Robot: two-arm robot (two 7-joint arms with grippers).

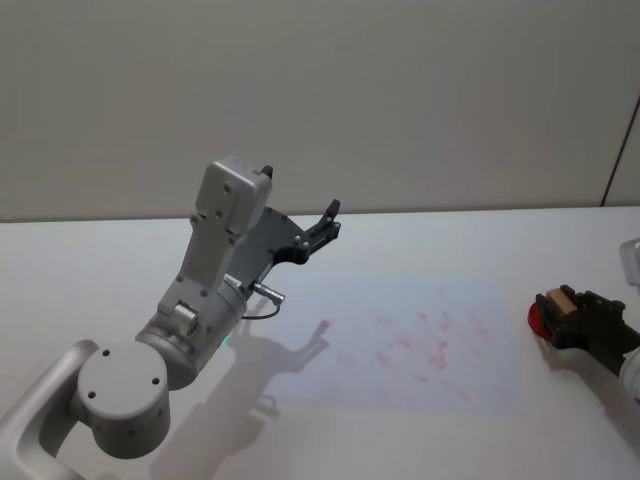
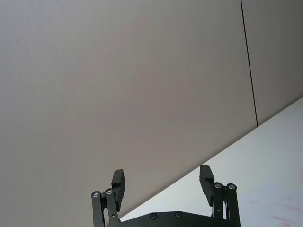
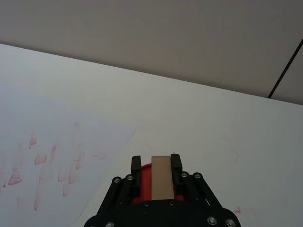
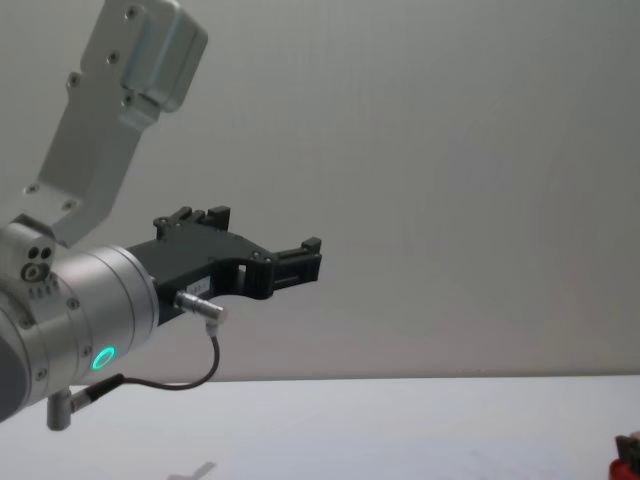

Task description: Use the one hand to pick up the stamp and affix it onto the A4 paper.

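No text, label, brand or number can be read anywhere; the red marks on the paper are illegible smudges.

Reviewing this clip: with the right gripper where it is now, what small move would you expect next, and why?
Probably a short closing of the fingers. The right gripper is open around the stamp, whose tan end shows between the fingers, directly over the red round pad and off the A4 paper. Gripping the stamp comes before carrying toward the paper. The left gripper hangs open, raised and idle.
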